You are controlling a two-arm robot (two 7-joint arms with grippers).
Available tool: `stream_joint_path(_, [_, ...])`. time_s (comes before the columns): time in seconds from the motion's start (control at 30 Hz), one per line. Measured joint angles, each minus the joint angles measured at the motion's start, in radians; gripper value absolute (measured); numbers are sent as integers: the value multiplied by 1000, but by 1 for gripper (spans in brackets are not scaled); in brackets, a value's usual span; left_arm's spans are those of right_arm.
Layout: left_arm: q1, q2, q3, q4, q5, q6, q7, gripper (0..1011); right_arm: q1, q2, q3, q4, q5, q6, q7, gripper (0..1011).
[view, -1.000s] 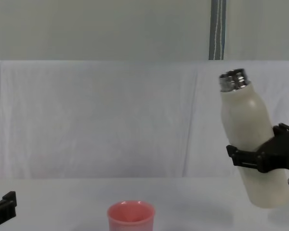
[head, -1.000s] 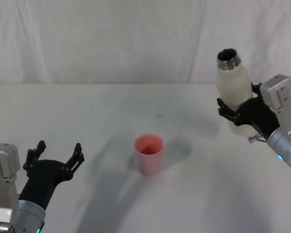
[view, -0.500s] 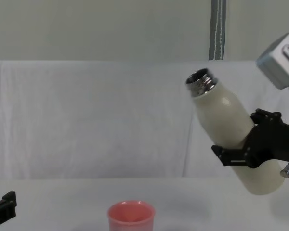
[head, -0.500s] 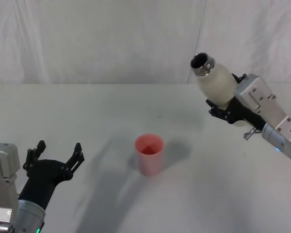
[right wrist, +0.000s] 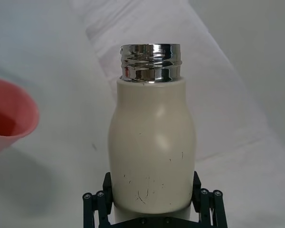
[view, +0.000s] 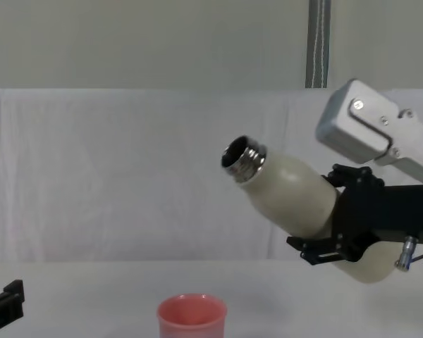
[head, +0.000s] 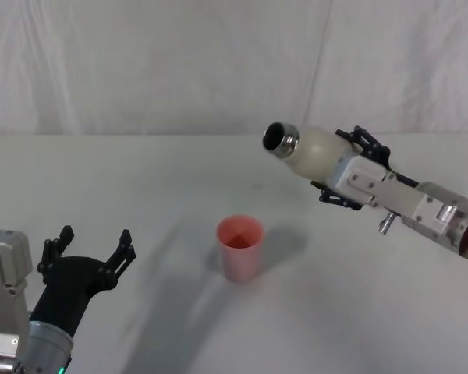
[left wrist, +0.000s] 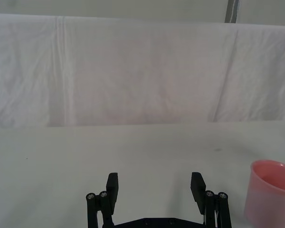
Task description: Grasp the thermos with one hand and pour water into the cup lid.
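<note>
My right gripper (head: 345, 170) is shut on the cream-white thermos (head: 316, 152), holding it in the air well tilted, its open steel neck (head: 281, 139) pointing left. The neck hangs above and to the right of the pink cup lid (head: 240, 247), which stands upright on the table. From the chest view the thermos (view: 287, 196) slants up-left over the cup lid (view: 192, 319), right gripper (view: 342, 224) around its lower body. In the right wrist view the thermos (right wrist: 152, 142) sits between the black fingers (right wrist: 97, 204), the cup lid (right wrist: 9, 116) off to one side. My left gripper (head: 91, 251) rests open at the near left.
A white cloth hangs as a backdrop behind the table. In the left wrist view the open left gripper (left wrist: 155, 187) points across bare table, with the cup lid (left wrist: 270, 192) off to one side.
The right gripper has carried the thermos left toward the cup lid and tipped it from near upright to steeply tilted. The left arm has stayed still.
</note>
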Motion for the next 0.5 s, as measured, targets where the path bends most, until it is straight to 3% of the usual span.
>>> stream_joint_path(0.5, [0,0,0,0,0,0,0,1001,36,11,-76,-4,-130,-5,-8,950])
